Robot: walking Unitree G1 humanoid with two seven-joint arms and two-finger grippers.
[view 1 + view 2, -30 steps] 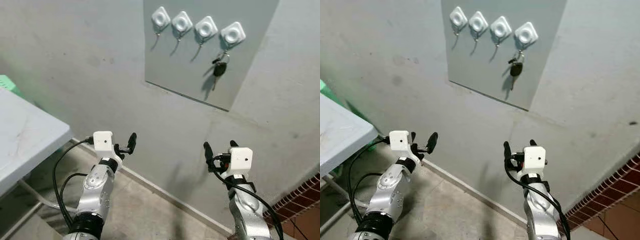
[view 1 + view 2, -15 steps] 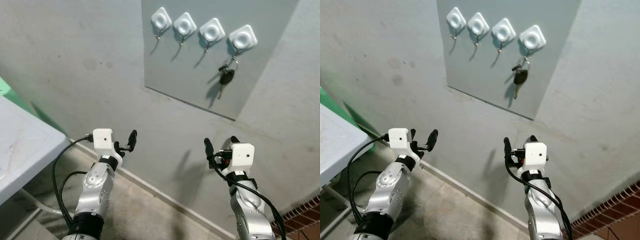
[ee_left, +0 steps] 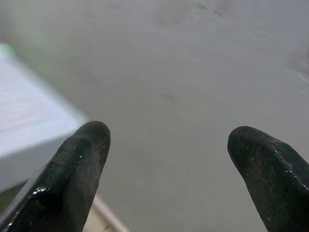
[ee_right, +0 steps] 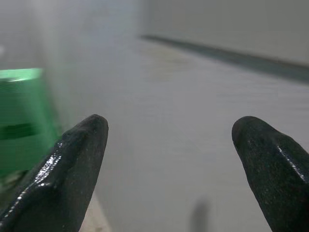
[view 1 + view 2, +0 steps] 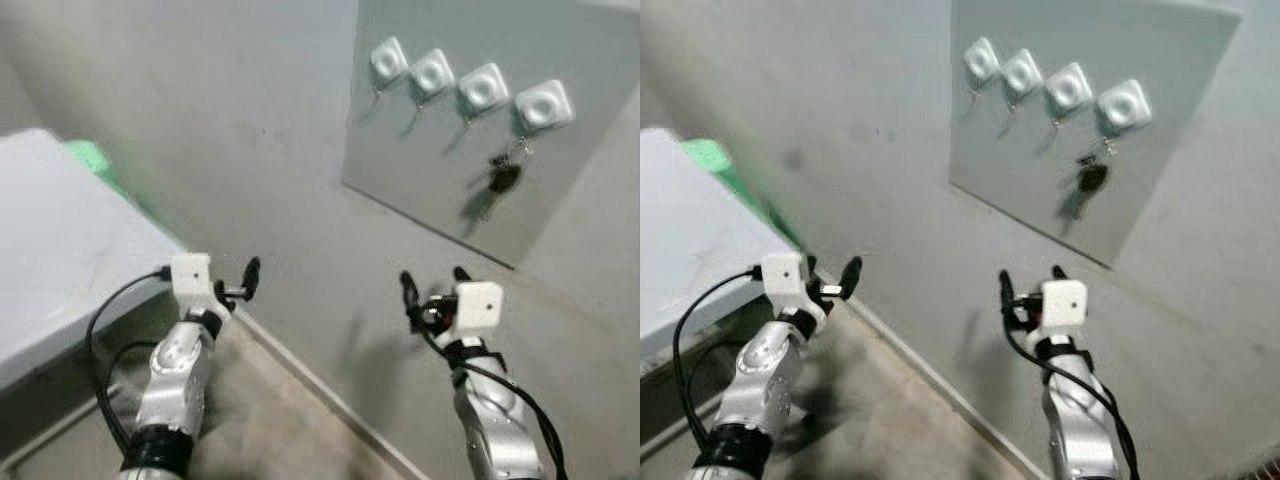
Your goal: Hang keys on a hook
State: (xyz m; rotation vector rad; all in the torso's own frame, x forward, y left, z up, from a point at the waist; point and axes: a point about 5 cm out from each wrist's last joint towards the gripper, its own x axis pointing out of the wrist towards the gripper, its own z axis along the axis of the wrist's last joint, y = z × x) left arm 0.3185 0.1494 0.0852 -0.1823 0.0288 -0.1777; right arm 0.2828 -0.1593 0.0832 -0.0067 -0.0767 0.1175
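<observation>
Left eye view: the left gripper (image 5: 248, 281) and right gripper (image 5: 432, 288), near, stay spread and empty. The camera has swung leftward, bringing more table (image 5: 60, 250) in; far right, the keys (image 5: 502, 178) already hang on the rightmost hook (image 5: 545, 104), but the task is not yet done.

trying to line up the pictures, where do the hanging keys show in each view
Left eye view: the keys hang at upper right, under the rightmost hook.
Right eye view: the keys sit right of centre, upper half, under the same hook.
Left wrist view: open black fingers before bare wall.
Right wrist view: open fingers, wall.
Shared landmark: the grey panel carrying four white hooks.
</observation>
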